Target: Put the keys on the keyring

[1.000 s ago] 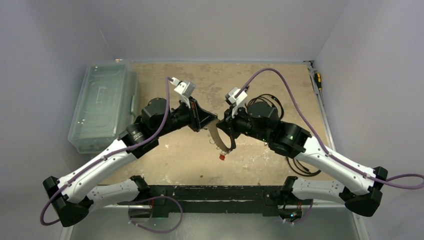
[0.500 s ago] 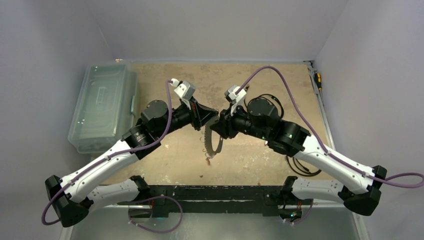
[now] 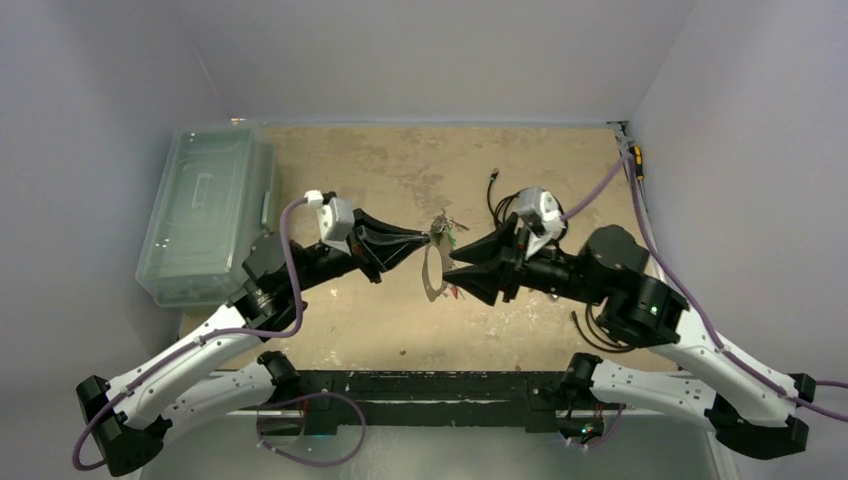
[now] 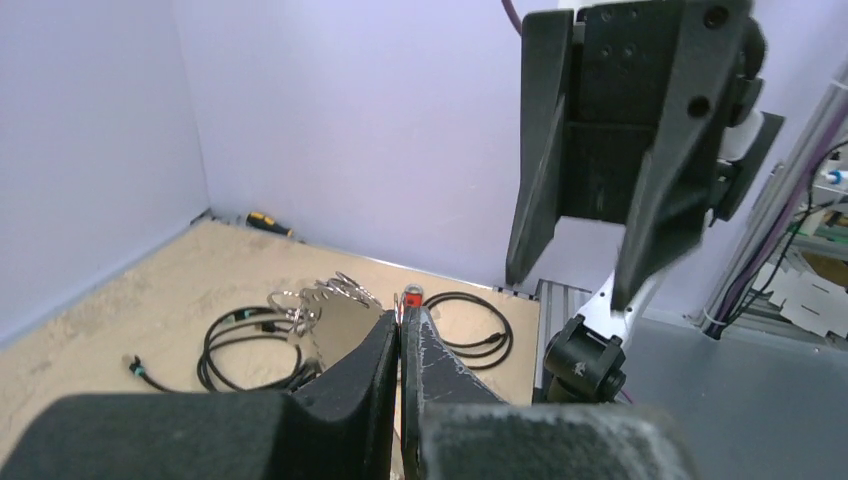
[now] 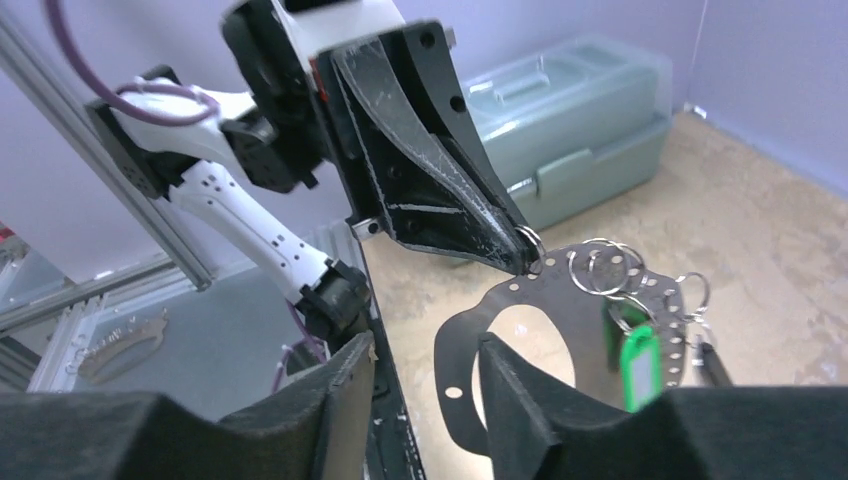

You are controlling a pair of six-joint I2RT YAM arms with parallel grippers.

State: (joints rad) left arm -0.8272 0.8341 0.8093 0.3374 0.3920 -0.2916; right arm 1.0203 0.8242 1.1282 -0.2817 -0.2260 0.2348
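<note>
**Top view.** Keyring (image 3: 432, 283): pale, thin-rimmed oval loop held above mid-bench (image 3: 380, 170), its far rim pinched by the closed left fingers (image 3: 400, 240). Keys (image 3: 446, 226): small cluster at that far rim. Right fingers (image 3: 485, 250): parted, just right of the loop. Box (image 3: 205, 215): translucent, far left, lid on, contents not discernible.

**Left wrist view.** Left fingers (image 4: 360, 375) shut tight. Keys (image 4: 315, 295) and one red head show beyond the tips. Black cable (image 4: 240, 345) and screwdriver (image 4: 268, 222) lie on the bench (image 4: 150, 300).

**Right wrist view.** Keyring (image 5: 500, 295): flat band pierced with small holes, split rings threaded through. Keys (image 5: 635, 365): green head hanging. The loop's near rim sits beyond the tips of the open right fingers (image 5: 520, 420).
</note>
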